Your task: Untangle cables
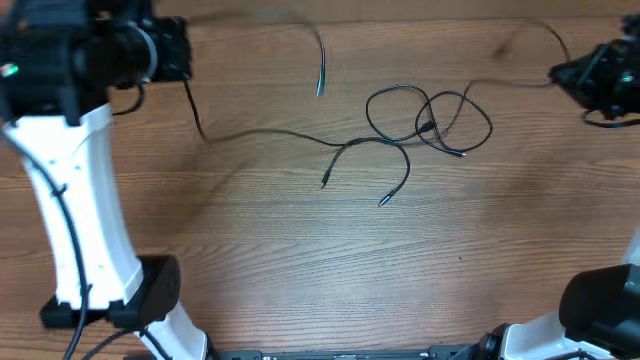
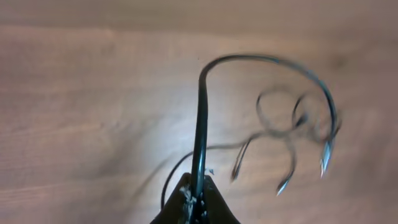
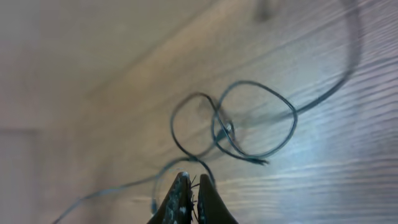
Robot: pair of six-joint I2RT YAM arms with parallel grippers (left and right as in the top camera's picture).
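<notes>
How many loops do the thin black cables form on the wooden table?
2 in the thin black cables: a left loop and a right loop, overlapping each other right of centre; none seems hidden.

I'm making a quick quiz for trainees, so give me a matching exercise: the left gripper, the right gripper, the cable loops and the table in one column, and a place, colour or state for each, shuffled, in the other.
Column one:
1. left gripper
2. right gripper
3. loops
4. table

Column two:
a. brown wood grain
b. top right in the overhead view
c. lying crossed, right of centre
d. shut on a cable, top left in the overhead view

Pairs: 1-d, 2-b, 3-c, 4-a.
</notes>
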